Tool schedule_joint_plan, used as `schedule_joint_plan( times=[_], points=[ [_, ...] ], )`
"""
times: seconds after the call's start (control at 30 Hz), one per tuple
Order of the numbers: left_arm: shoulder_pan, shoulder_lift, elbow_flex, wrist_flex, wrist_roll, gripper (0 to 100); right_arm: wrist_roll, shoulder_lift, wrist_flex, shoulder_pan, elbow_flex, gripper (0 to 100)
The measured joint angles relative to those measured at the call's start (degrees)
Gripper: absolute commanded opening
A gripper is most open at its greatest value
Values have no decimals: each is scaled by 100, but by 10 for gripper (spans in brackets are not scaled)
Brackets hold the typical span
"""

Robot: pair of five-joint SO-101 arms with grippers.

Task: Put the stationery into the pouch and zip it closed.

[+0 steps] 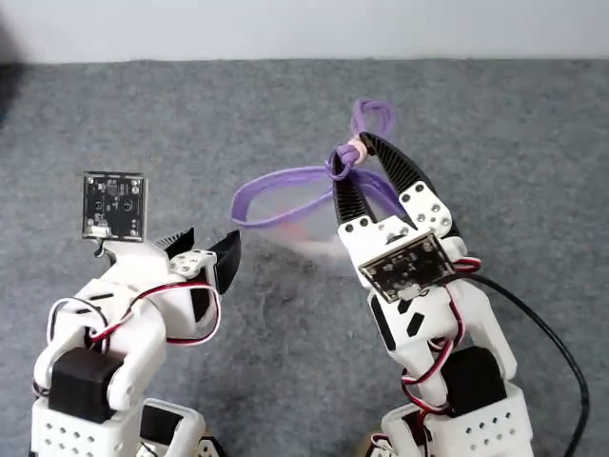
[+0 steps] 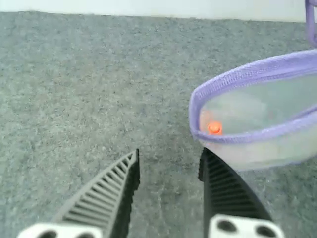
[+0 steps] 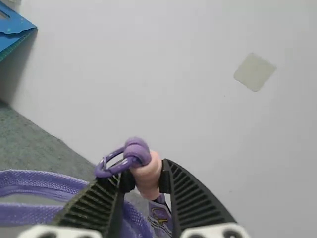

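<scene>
The left wrist view looks into the open mouth of the pouch (image 2: 257, 111) and catches a small orange item (image 2: 214, 128) inside its clear wall, where the high view gives just the purple rim looping at mid-table. The right wrist view shows the right gripper (image 3: 143, 173) pinching the pink bead (image 3: 150, 174) of the zip pull at the pouch's far right end. The left gripper (image 2: 169, 153) sits spread, just near and left of the mouth, and grey carpet (image 1: 114, 114) stretches left and far to the white wall (image 3: 198, 59).
</scene>
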Motion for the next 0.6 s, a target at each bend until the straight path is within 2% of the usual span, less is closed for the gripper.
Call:
schedule_joint_plan(
  times=[0.17,0.33,0.47,0.6],
  points=[
    [167,-35,-607,352,-62,189,53,167,0,0,-53,8],
    [888,-62,-668,492,-62,188,53,563,-149,-35,-343,8],
    [914,-79,-70,-53,-62,188,53,844,-176,-35,-668,8],
    [308,0,695,-1090,-62,188,53,870,422,-185,-1020,8]
  ],
)
